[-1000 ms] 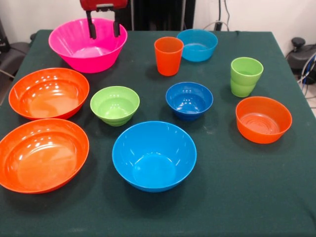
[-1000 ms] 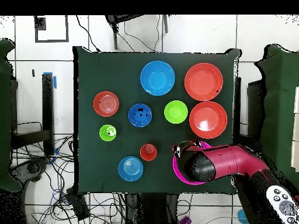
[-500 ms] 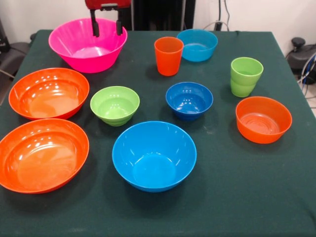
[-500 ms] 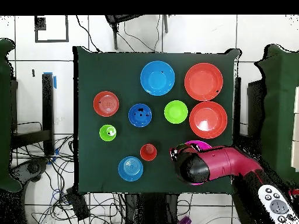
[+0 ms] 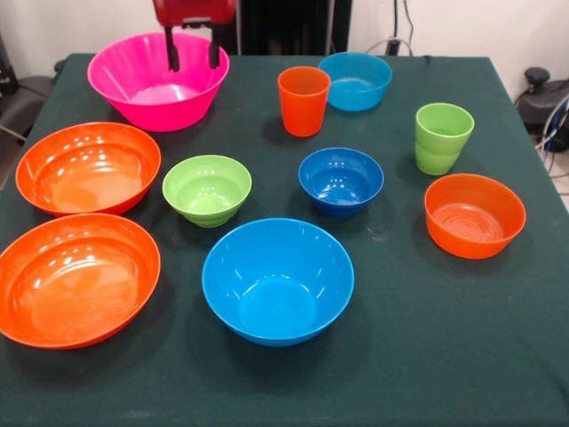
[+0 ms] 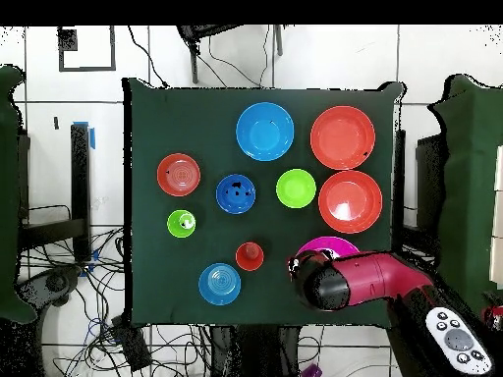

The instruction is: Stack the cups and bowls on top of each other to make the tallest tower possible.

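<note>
glossy plastic bowls (image 5: pixel 277 280), matt cloth table (image 5: pixel 427 356)

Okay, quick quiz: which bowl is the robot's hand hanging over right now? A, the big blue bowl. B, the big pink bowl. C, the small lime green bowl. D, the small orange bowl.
B: in the front view the hand hangs with its two fingers apart over the far side of the big pink bowl, well away from the other bowls.

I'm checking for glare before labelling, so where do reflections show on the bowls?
Front view: bright highlights streak the two large orange bowls and the pink bowl. Overhead view: little glare; the arm hides most of the pink bowl.
</note>
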You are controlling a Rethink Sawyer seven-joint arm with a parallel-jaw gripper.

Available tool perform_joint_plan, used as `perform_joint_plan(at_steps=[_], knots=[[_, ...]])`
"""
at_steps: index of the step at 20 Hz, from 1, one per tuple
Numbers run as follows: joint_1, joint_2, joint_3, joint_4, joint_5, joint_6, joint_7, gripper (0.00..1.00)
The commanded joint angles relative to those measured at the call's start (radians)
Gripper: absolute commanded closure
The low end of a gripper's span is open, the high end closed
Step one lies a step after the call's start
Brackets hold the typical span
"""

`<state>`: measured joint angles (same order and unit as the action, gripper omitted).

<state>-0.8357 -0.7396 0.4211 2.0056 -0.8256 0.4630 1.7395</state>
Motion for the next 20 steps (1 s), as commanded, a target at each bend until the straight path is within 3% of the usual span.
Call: perform_joint_plan(at_steps=[1, 7, 20], knots=[[0.045, 0.228, -0.075, -0.160, -0.123, -0.097, 0.066, 0.00], [0.037, 0.303, -0.072, -0.198, -0.125, -0.138, 0.044, 0.00], [0.020, 0.344, -0.075, -0.225, -0.112, -0.146, 0.000, 0.00]])
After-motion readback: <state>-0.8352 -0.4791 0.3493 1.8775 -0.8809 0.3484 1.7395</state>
